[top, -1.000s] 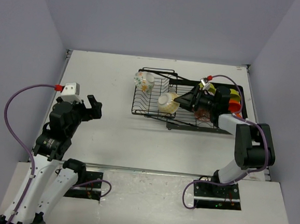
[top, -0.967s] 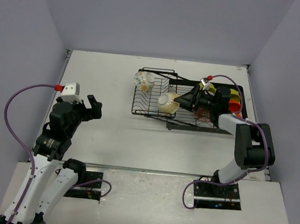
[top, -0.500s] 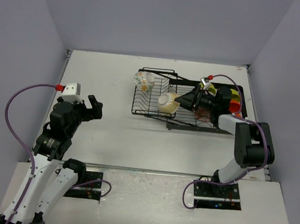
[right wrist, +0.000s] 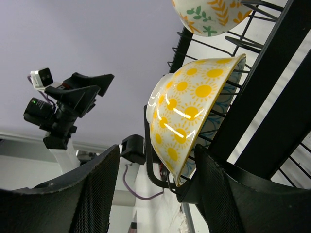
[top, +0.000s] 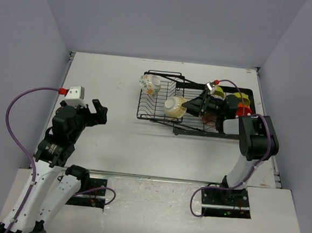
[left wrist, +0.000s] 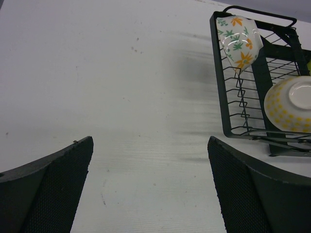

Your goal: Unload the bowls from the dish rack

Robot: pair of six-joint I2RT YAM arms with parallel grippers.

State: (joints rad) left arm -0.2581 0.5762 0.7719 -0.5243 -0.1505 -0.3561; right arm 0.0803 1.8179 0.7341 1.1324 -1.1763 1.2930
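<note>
Yellow sun-patterned bowl (right wrist: 189, 116) and floral bowl (left wrist: 238, 41), tilted in black wire dish rack (left wrist: 220, 87).

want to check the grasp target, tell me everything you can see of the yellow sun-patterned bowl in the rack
The sun-patterned bowl is small and round. It is glossy white, like glazed ceramic, and its outside is covered in yellow sun motifs. A plain foot ring shows in the left wrist view. The bowl stands on edge, tilted, among the wires of the dish rack. The open fingers of the right gripper sit either side of its lower rim. Whether they touch it cannot be told.
</note>
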